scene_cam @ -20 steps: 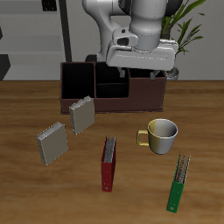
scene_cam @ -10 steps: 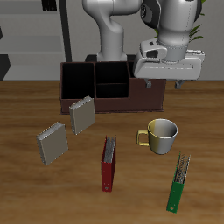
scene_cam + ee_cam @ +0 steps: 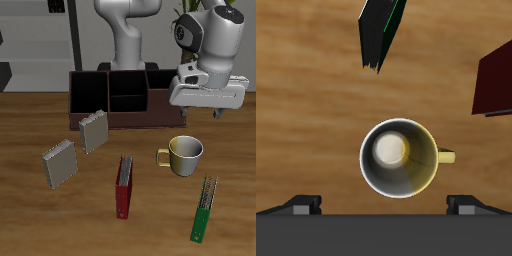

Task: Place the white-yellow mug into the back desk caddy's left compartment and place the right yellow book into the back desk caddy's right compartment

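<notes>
The white-yellow mug (image 3: 186, 153) stands upright on the table in front of the caddy, its handle (image 3: 162, 156) pointing toward the red book. My gripper (image 3: 203, 110) is open and empty, hanging above the mug and a little farther back. In the wrist view the mug (image 3: 401, 158) sits between my open fingertips (image 3: 301, 203), its yellow inside showing. The back desk caddy (image 3: 125, 100) is a dark reddish-brown box at the table's back with nothing showing in its black wells. The right yellow book (image 3: 58, 163) stands tilted just in front of the caddy.
A second greyish-yellow book (image 3: 93, 130) leans farther from the mug. A red book (image 3: 124, 186) stands between the books and the mug. A green book (image 3: 204, 208) lies near the front edge; it also shows in the wrist view (image 3: 381, 30).
My gripper has moved from above the caddy's middle across toward the mug's side of the table, coming down and forward until it is over the mug. Nothing on the table has moved.
</notes>
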Available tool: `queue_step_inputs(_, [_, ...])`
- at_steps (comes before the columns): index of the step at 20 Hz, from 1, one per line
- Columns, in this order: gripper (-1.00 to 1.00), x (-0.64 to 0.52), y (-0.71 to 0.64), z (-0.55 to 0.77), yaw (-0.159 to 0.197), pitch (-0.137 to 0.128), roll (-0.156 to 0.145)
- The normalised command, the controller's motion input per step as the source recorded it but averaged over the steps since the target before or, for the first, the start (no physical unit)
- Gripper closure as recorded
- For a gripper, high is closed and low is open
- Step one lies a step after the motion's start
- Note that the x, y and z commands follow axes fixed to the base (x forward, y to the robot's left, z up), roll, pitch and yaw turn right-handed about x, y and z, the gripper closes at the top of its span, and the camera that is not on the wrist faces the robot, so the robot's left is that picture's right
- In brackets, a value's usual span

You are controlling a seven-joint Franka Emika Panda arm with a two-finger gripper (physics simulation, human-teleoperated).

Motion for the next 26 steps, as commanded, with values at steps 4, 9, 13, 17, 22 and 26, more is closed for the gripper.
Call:
queue_step_inputs(4, [-1.00,0.09,0.24,-0.56,0.040,-0.032,-0.067])
queue_step_inputs(9, [-1.00,-0.05,0.15,-0.34,0.024,0.007,0.008])
queue_step_inputs(13, [-1.00,0.02,0.09,-0.44,-0.010,0.078,0.029])
queue_step_inputs(17, [-1.00,0.03,-0.04,-0.51,0.024,0.069,0.008])
queue_step_inputs(22, [-1.00,0.01,-0.12,-0.29,0.014,0.039,-0.014])
queue_step_inputs(26, [-1.00,0.05,-0.05,-0.40,0.008,0.072,0.021])
